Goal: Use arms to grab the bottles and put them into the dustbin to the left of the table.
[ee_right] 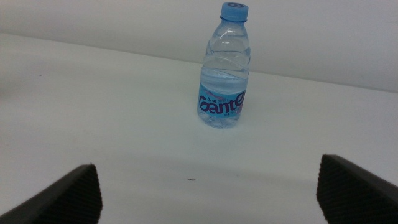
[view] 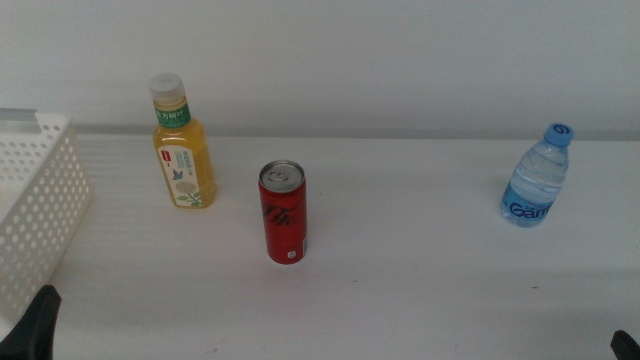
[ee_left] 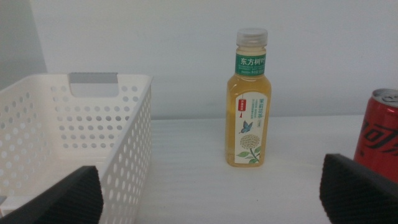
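White table (view: 420, 300), white perforated dustbin (view: 35, 205) at its left edge, all three containers standing upright and untouched, so nothing is binned yet. Yellow juice bottle (view: 182, 142) stands nearest the dustbin, just right of it toward the back; red soda can (view: 283, 213) is a bit further right and closer to the camera; clear water bottle (view: 537, 177) sits well apart on the far right. That spread looks like a natural split: left arm takes the juice bottle and can since the bin is on its side, right arm gets the water bottle but would need a long carry or a handover, judging from the layout. Left gripper (ee_left: 211, 193) is raised at the near table edge, only a dark jaw tip showing at the bottom left corner of the middle view; jaws spread wide and empty, and its wrist camera looks level across the table with the juice bottle roughly centred between the jaws, dustbin wall just beside one jaw, can at the other. Right gripper (ee_right: 208, 193) is raised at the near right corner, jaws likewise wide apart, holding nothing, aimed at the water bottle, which is well ahead of it. Both arms read as parked at start pose, approach not begun.
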